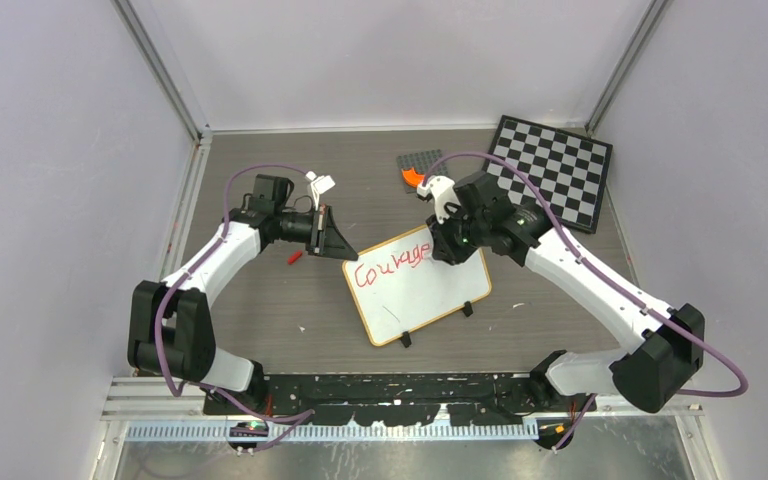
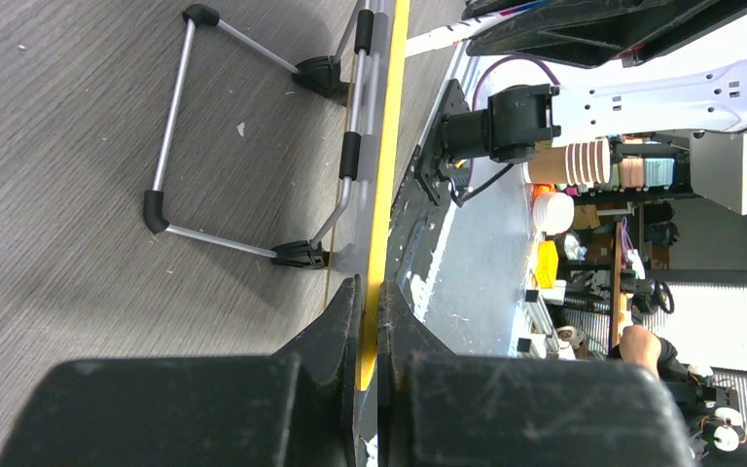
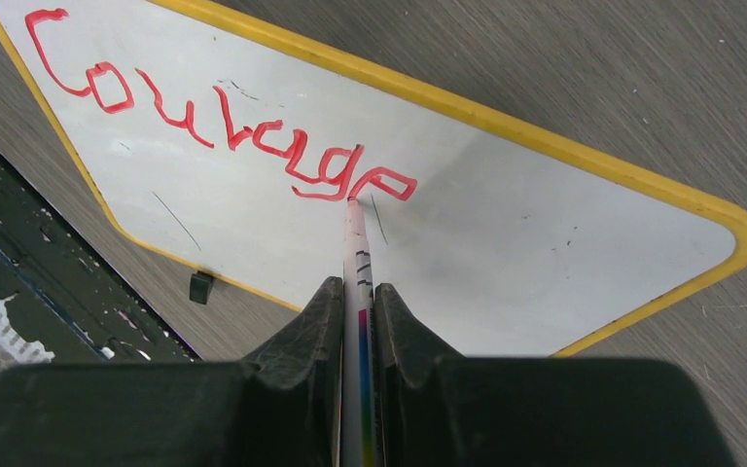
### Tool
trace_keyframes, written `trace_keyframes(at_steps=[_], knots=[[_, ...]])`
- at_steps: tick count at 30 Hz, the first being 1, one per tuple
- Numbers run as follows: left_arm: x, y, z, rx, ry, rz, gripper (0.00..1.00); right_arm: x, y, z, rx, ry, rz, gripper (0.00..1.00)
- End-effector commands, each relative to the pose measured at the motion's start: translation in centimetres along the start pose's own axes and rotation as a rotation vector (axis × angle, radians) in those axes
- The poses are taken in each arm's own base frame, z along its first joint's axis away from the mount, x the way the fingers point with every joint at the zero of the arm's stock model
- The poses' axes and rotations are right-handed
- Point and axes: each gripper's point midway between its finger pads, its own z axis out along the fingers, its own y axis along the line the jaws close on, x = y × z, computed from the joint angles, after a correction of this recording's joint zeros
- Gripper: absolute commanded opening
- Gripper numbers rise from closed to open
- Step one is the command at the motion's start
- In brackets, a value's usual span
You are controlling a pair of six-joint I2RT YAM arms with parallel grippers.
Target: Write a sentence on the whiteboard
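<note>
The whiteboard [image 1: 430,300] sits at the middle of the table [image 1: 260,310], its left edge pinched in your left gripper [image 2: 371,292]; your right gripper [image 3: 358,292] clamps a marker [image 3: 355,233] — the sentence [image 1: 390,270] has one word, "Courage"; more likely remains.

The left gripper [image 2: 370,292] is pinching the yellow-framed edge of the whiteboard [image 2: 390,136], which is showing edge-on, with the jaws pressing tight against either side of the frame. The board's wire stand [image 2: 167,146] is resting its black-capped feet on the grey bench [image 2: 49,253].
</note>
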Motion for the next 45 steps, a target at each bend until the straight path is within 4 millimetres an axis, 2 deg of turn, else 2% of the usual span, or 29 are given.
trace_keyframes(at_steps=[1, 12, 18, 25, 29, 33, 45], knots=[[-0.3, 1.8, 0.3, -0.081, -0.005, 0.013, 0.00, -0.3, -0.7, 0.0, 0.041, -0.032, -0.015, 0.00], [-0.3, 1.9, 0.2, -0.086, -0.002, 0.012, 0.00, 0.1, -1.6, -0.4, 0.088, -0.010, -0.039, 0.00], [-0.2, 2.0, 0.2, -0.092, -0.002, 0.014, 0.00, -0.1, -2.3, -1.5, 0.113, -0.016, -0.043, 0.00], [-0.3, 2.0, 0.2, -0.091, 0.000, 0.009, 0.00, -1.1, -0.5, -3.5, 0.022, -0.062, -0.047, 0.00], [-0.5, 1.9, 0.2, -0.089, -0.002, 0.010, 0.00, -1.1, -1.0, -4.1, 0.032, -0.069, -0.034, 0.00], [-0.5, 1.9, 0.2, -0.089, -0.001, 0.008, 0.00, -1.5, -2.9, -4.3, 0.093, -0.090, -0.012, 0.00], [-0.5, 1.7, 0.1, -0.087, -0.003, 0.011, 0.00, -3.2, -3.3, -3.4, 0.092, -0.142, 0.013, 0.00]])
